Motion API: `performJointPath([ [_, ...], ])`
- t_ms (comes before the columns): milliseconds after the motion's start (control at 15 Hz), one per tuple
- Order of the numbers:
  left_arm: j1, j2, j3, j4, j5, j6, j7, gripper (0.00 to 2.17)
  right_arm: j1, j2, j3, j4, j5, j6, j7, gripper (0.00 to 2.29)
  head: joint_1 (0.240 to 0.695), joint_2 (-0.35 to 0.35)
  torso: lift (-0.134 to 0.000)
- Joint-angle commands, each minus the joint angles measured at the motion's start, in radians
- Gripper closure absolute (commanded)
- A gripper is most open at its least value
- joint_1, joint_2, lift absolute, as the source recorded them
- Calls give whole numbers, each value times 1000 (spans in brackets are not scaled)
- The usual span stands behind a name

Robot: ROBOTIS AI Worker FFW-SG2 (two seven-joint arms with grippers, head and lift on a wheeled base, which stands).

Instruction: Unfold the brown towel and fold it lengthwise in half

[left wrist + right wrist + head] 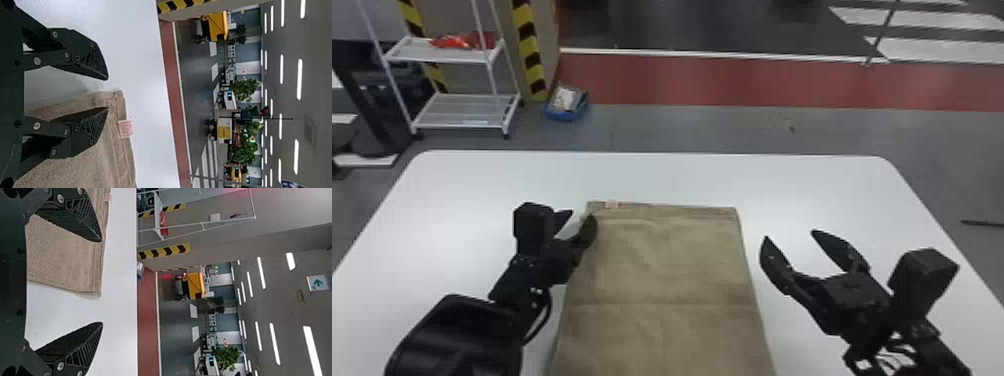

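Step in hand: looks like the start of the lengthwise fold, with the black two-fingered left gripper (581, 214) by the towel's far left corner; unfolding seems done, though the layers cannot be counted.
Left pincer: fingers moderately parted, one over the cloth, one outside its left edge; contact cannot be told; nothing pinched.
Next move: would call for it to grip that edge, lift, and carry it right, over the midline.
Tag: small pale fabric label (611, 204) on the far edge, near the left corner.
Towel: brown rectangular cloth towel (662, 280), flat on the white smooth-topped table (457, 195), middle to near side.
Heading: tagged end far; long axis near to far; crease across it, left to right.
Right pincer: black two-fingered right gripper (790, 235), spread wide, empty, right of the towel.
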Motion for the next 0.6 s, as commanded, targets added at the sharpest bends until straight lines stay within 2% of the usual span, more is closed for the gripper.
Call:
performJointPath([
  [0, -6, 0, 2, 17, 0, 3, -4, 70, 4, 0, 2, -6, 0, 0, 0, 137, 695, -67, -119],
  [533, -6, -3, -1, 17, 4, 21, -34, 356, 4, -3, 2, -6, -2, 3, -1, 137, 695, -68, -119],
])
